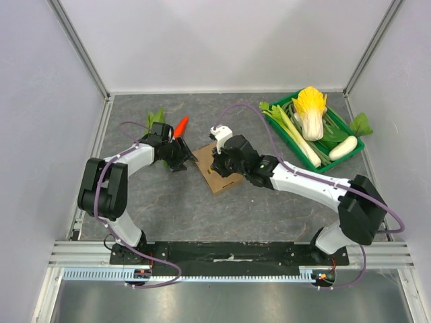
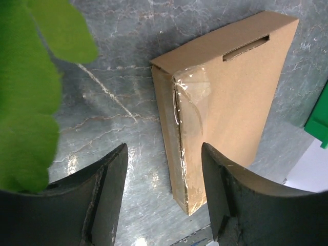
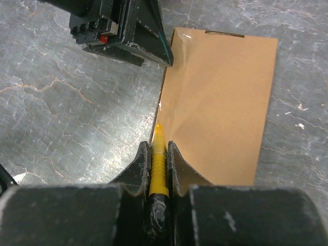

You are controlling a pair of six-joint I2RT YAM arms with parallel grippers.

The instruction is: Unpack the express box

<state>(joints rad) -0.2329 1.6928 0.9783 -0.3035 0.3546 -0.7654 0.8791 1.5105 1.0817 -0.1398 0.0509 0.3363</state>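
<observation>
A: Where is the express box (image 1: 219, 177), and what holds it?

B: It lies flat on the table (image 1: 269, 215), in the middle between the two arms. Nothing lifts it. The right gripper (image 3: 159, 154) has its fingers together, clamped on a thin yellow tool (image 3: 158, 169). The tip of the tool meets the left edge of the box. I cannot see a blade.

A: And the left gripper (image 2: 164, 154)?

B: Its fingers stand apart and hold nothing. They are at the corner of the box, beside the edge with the clear tape (image 2: 190, 95). Whether a finger touches the cardboard, I cannot tell.

A: How will the box handle?

B: I judge it to be light and thin. The cardboard looks stiff enough when flat, but the lid may dent under a hard press. It may also slide on the smooth table when the tool pushes. So one claw should pinch or pin a corner, away from the tape. The slot (image 2: 246, 47) on top may give a place to lift the flap later.

A: What is farther away?

B: A carrot (image 1: 181, 126) beyond the left claw, and a green crate (image 1: 341, 155) of vegetables at the far right, well apart from the box.
</observation>
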